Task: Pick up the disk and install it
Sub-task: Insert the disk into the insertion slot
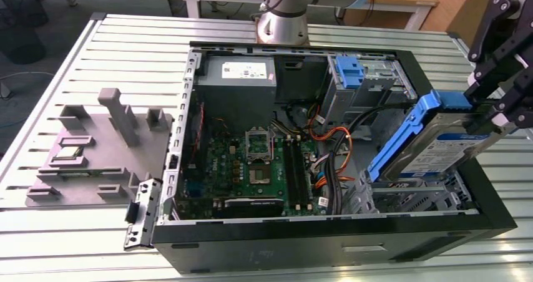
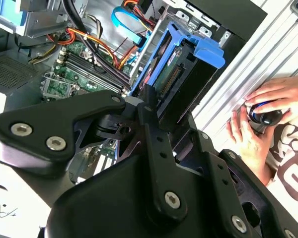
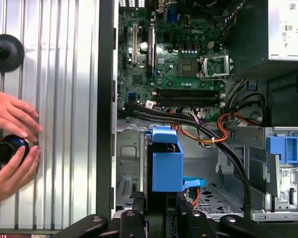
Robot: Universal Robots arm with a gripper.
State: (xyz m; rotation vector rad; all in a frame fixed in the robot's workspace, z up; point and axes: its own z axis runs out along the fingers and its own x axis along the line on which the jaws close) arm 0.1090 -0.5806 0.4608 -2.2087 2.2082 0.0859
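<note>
At the exterior view's left I see a grey moulded fixture block on the slatted aluminium tabletop, just beside the open black computer case. Inside the case, a green motherboard lies flat. Orange and black cables run between it and the metal drive bay. At that view's right, the black gripper has its fingers clenched on the disk, a flat silver hard drive in a blue plastic frame. The disk hangs tilted over the bay, near the case's right wall. In the first wrist view, a person's hands rest on the tabletop just outside the case wall.
</note>
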